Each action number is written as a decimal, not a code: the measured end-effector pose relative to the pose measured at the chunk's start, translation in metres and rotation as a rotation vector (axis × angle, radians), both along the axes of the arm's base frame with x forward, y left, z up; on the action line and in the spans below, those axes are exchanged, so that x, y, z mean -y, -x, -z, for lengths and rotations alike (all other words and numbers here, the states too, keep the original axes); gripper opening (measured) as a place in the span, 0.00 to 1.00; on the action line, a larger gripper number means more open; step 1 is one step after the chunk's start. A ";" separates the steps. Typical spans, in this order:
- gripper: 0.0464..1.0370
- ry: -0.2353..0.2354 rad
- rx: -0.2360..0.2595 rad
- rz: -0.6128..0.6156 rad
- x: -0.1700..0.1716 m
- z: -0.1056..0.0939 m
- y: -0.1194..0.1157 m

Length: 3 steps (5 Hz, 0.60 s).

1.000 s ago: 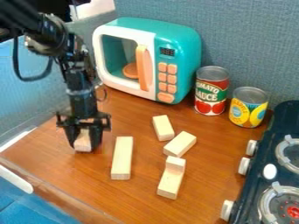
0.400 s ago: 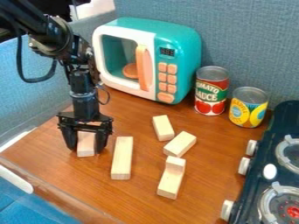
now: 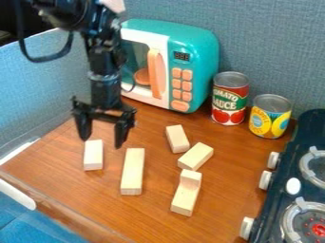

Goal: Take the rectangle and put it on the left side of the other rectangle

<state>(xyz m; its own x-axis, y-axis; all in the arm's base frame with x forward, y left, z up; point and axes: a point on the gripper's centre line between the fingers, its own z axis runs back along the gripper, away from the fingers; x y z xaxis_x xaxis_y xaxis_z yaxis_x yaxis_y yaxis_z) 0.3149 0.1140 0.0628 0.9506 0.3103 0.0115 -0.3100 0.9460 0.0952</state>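
Note:
The black gripper (image 3: 101,138) hangs above the left part of the counter, open, with nothing between its fingers. Just below and in front of it, a short wooden rectangle block (image 3: 93,154) lies on the wood surface, apart from the fingers. To its right, a longer wooden rectangle (image 3: 132,171) lies roughly parallel, with a small gap between the two. The short block is on the longer one's left side.
Right of the long block lie two loose wooden blocks (image 3: 177,138) (image 3: 195,156) and a stepped wooden piece (image 3: 186,193). A teal toy microwave (image 3: 195,42) and two cans (image 3: 230,98) (image 3: 270,116) stand behind. The stove (image 3: 298,180) borders the counter's right side.
The gripper has let go of the short block, opened, and risen toward the back and right. The block now lies flat on the counter; the other blocks have stayed put.

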 end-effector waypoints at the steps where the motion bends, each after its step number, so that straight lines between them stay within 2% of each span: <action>1: 0.96 -0.051 0.006 0.007 0.018 -0.028 0.002; 2: 0.96 -0.054 0.008 0.068 0.029 -0.041 -0.006; 3: 0.96 -0.024 -0.046 0.137 0.041 -0.042 -0.012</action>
